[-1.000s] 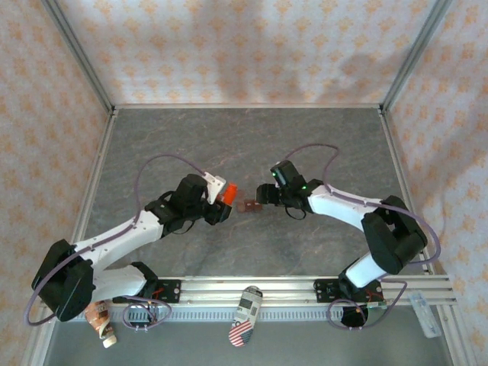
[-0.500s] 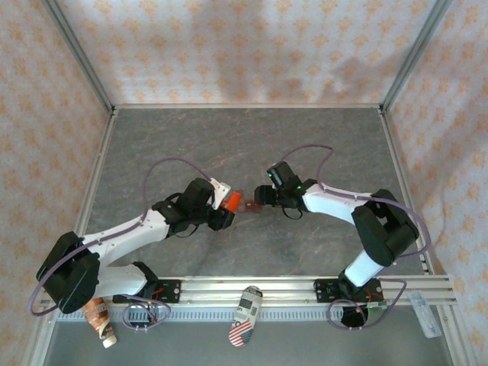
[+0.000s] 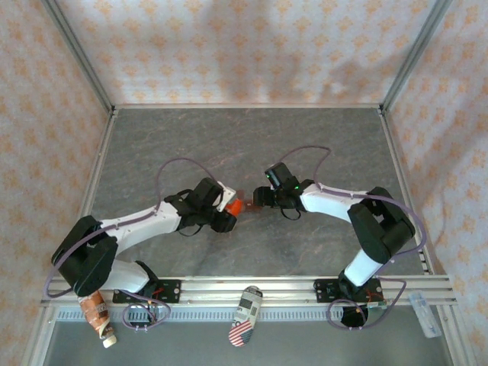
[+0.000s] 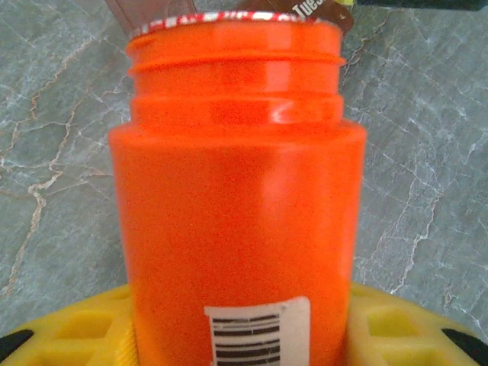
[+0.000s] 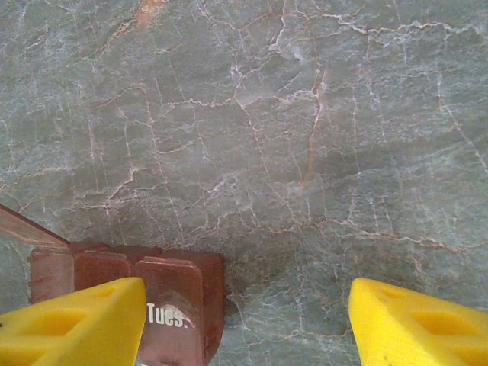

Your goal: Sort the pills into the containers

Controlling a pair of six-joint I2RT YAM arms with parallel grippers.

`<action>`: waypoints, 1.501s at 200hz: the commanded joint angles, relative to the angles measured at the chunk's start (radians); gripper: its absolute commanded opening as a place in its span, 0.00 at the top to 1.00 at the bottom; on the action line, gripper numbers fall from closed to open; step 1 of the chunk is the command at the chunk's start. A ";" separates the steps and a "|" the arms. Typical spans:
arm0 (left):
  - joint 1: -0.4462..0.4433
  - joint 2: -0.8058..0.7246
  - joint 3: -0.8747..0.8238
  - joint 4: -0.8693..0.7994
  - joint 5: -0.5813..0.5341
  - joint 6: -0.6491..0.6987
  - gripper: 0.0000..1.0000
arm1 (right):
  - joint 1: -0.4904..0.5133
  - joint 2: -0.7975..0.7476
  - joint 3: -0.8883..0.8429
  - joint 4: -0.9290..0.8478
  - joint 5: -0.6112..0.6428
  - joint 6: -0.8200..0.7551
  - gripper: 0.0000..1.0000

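Now the left gripper (image 3: 226,210), clamping the orange bottle (image 4: 236,206), should tip its mouth slowly over the containers (image 5: 175,290) (one lid looks raised); the right gripper (image 5: 244,320) stands part open beside them.

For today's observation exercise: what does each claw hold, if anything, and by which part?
The left claw grips the orange bottle by its lower body. The right claw holds nothing.

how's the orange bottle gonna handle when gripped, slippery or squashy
Probably stiff: the orange bottle looks like thick moulded plastic with a threaded neck. Its glossy round wall may slip or twist in a grip, and would likely roll if laid down.
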 commanded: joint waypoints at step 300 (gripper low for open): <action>-0.007 0.228 0.320 -0.411 -0.083 0.176 1.00 | 0.012 0.059 -0.011 0.062 0.017 0.025 0.31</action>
